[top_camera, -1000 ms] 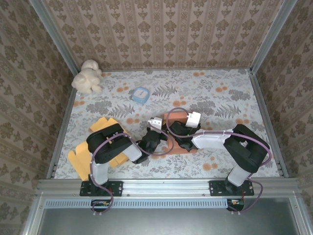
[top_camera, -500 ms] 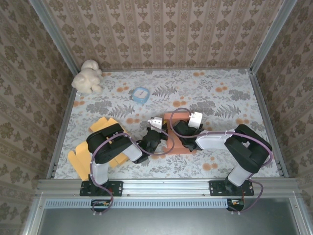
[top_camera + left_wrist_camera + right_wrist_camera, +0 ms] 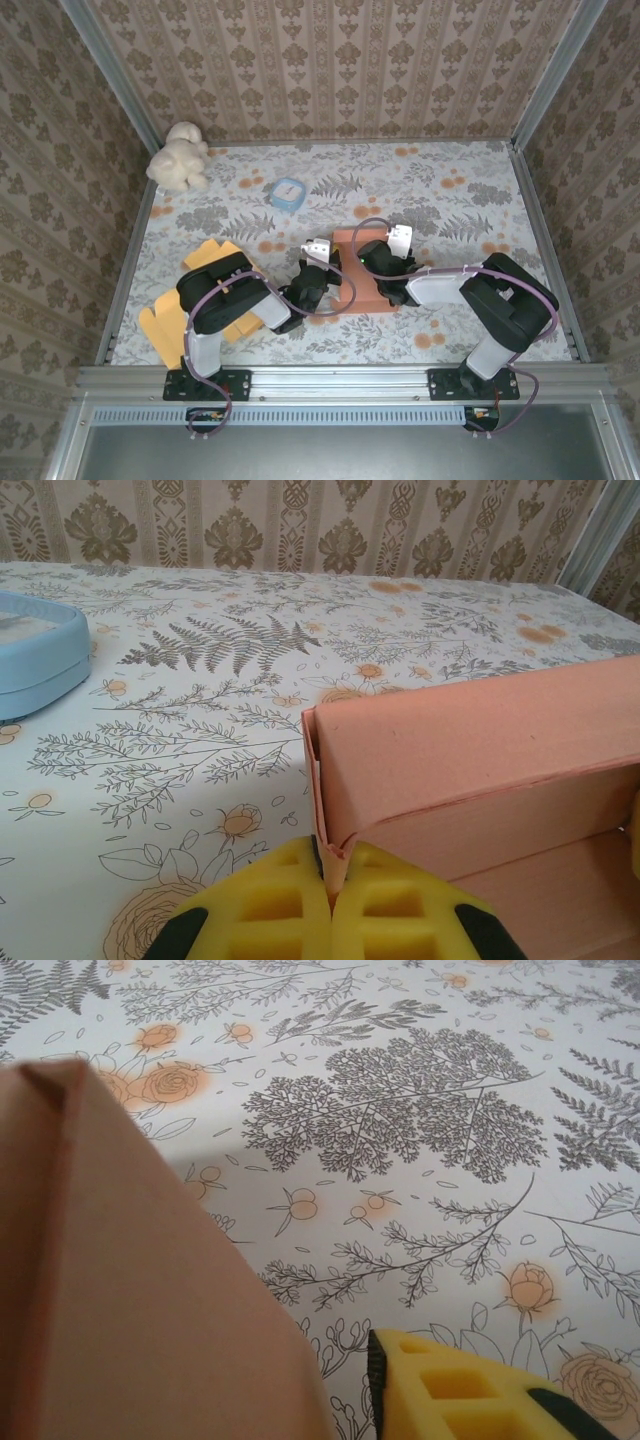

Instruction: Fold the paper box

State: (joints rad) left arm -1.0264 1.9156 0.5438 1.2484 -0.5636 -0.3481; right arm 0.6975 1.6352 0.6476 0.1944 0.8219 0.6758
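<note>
A cream plush toy (image 3: 178, 155) and a blue container (image 3: 287, 193) sit far back on the floral tabletop (image 3: 460, 200), with yellow cardboard (image 3: 163, 322) near left, all well apart from the orange paper box (image 3: 470, 740) at mid-tabletop, one wall upright. The left hand (image 3: 330, 885) pinches that wall's corner. The right hand (image 3: 380, 262) seems to touch the box, its jaws part open.

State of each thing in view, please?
Orange paper box: partly folded, a wall standing.
Left gripper: shut on the box's wall corner.
Right gripper: at the box, jaws part open.
Yellow cardboard sheets: flat, unfolded.
Blue rounded container: on table, untouched.
Cream plush toy: lying in far corner.
</note>
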